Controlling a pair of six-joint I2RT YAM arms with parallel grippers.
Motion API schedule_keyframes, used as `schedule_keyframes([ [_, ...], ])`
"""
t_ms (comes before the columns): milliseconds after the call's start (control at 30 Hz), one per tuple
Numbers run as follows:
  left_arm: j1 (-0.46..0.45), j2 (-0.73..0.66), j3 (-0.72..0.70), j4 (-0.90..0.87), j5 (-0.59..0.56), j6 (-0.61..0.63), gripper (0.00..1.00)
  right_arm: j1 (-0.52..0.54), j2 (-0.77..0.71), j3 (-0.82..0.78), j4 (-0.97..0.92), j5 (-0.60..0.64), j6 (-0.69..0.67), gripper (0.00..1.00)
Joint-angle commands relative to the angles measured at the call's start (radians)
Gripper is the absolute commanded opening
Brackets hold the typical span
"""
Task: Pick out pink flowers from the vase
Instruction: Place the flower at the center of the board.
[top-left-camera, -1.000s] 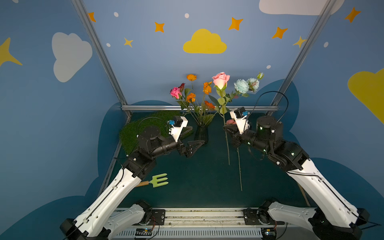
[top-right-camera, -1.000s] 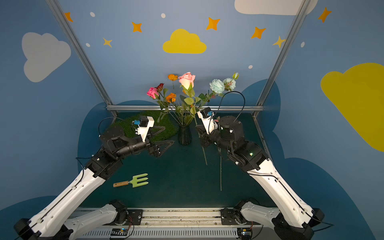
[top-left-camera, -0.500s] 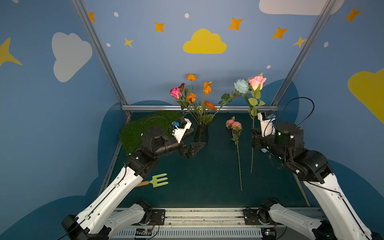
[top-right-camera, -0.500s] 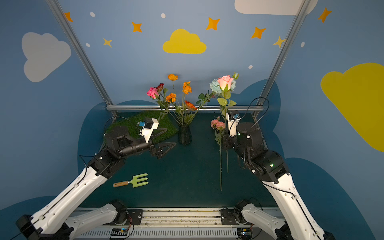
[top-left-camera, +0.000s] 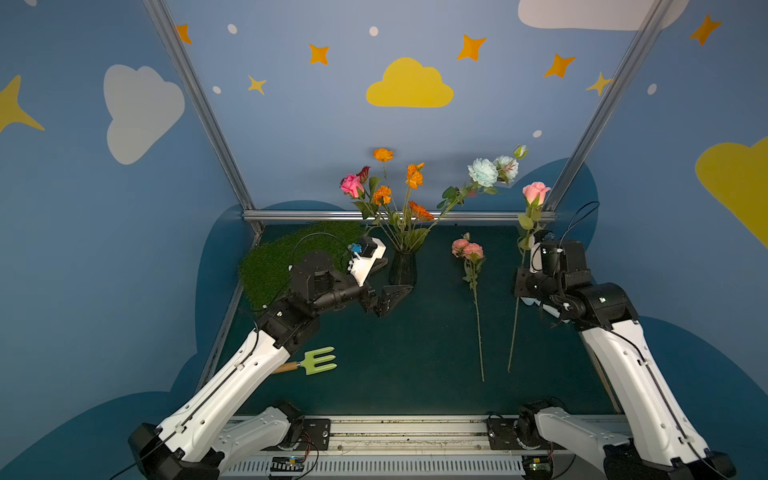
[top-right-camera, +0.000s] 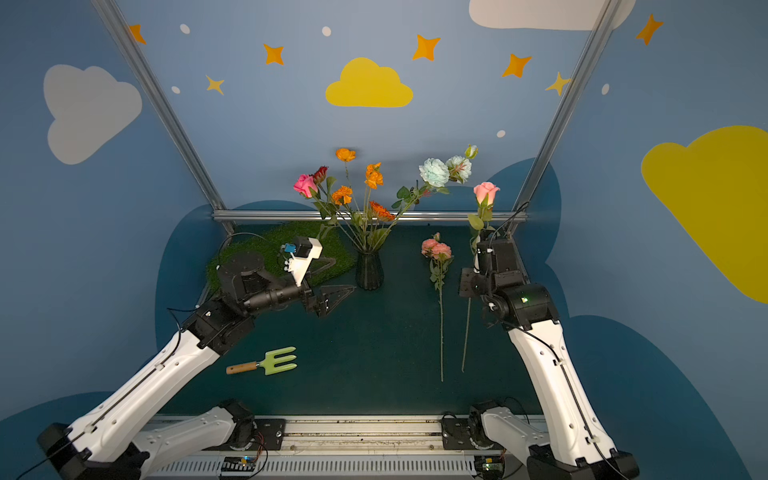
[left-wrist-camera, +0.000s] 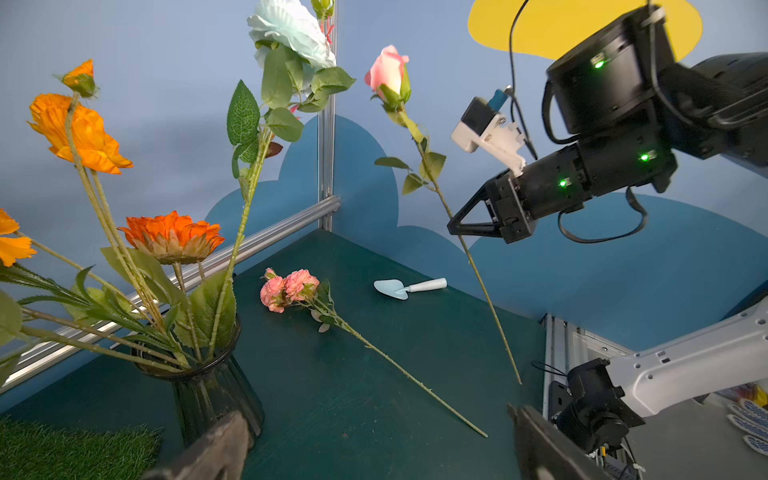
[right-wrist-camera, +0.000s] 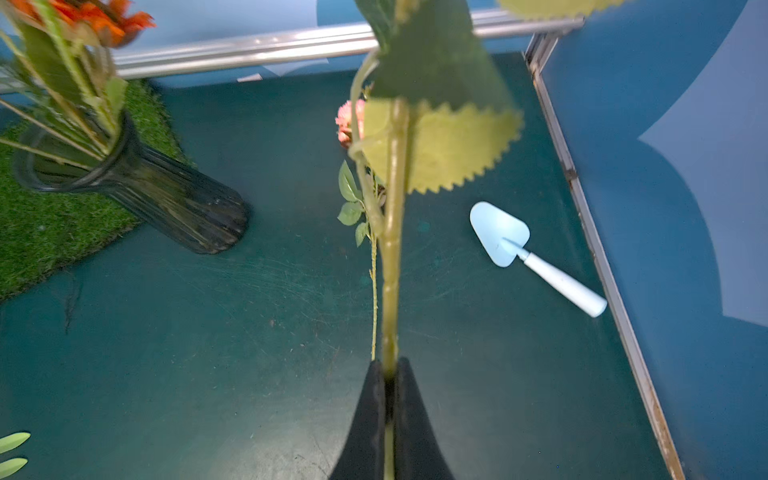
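Note:
The dark ribbed vase (top-left-camera: 402, 268) (top-right-camera: 369, 270) stands at the back of the table and holds the magenta rose (top-left-camera: 351, 185). My right gripper (top-left-camera: 523, 277) (right-wrist-camera: 388, 374) is shut on the stem of the light pink rose (top-left-camera: 535, 192) (left-wrist-camera: 388, 70). It holds that rose nearly upright, well right of the vase. The peach-pink cluster (top-left-camera: 467, 249) (left-wrist-camera: 289, 289) lies flat on the table between the vase and the held rose. My left gripper (top-left-camera: 386, 282) (left-wrist-camera: 374, 449) is open and empty, just left of the vase's base.
Orange flowers (top-left-camera: 413, 178) and pale blue blooms (top-left-camera: 484, 171) stay in the vase. A green hand fork (top-left-camera: 318, 360) lies front left, a blue trowel (right-wrist-camera: 519, 245) far right. A grass mat (top-left-camera: 282, 262) sits back left, with a frame rail (top-left-camera: 399, 215) behind.
My right gripper has carried the light pink rose from beside the vase to the right, past the lying peach-pink cluster. The left arm has barely moved.

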Motion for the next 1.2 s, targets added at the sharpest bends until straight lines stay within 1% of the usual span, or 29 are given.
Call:
schedule_keyframes([
  [0,-0.004,-0.002,-0.012,0.011,-0.003,0.017,1.00,-0.032,0.021,-0.051,0.045,-0.066,0.011,0.00],
  [200,-0.004,-0.005,-0.030,0.020,-0.021,0.018,1.00,-0.080,0.084,-0.133,0.117,-0.129,0.004,0.00],
  [267,-0.003,0.000,-0.034,0.021,-0.026,0.014,1.00,-0.086,0.105,-0.167,0.150,-0.131,0.003,0.00],
  [400,-0.004,0.007,-0.042,0.029,-0.024,0.012,1.00,-0.090,0.157,-0.196,0.192,-0.102,-0.009,0.00],
  [533,-0.004,0.007,-0.057,0.041,-0.036,0.013,1.00,-0.090,0.222,-0.203,0.217,-0.032,-0.032,0.00],
  [667,-0.002,0.010,-0.060,0.034,-0.040,0.023,1.00,-0.095,0.300,-0.178,0.223,-0.011,-0.073,0.00],
  [900,-0.001,-0.007,-0.077,0.027,-0.064,0.038,1.00,-0.104,0.447,-0.129,0.214,0.058,-0.066,0.00],
  [1067,0.008,-0.023,-0.096,0.030,-0.073,0.041,1.00,-0.117,0.544,-0.071,0.193,0.034,-0.055,0.00],
  [1167,0.013,-0.025,-0.106,0.032,-0.070,0.038,1.00,-0.121,0.628,-0.009,0.134,0.016,-0.061,0.00],
])
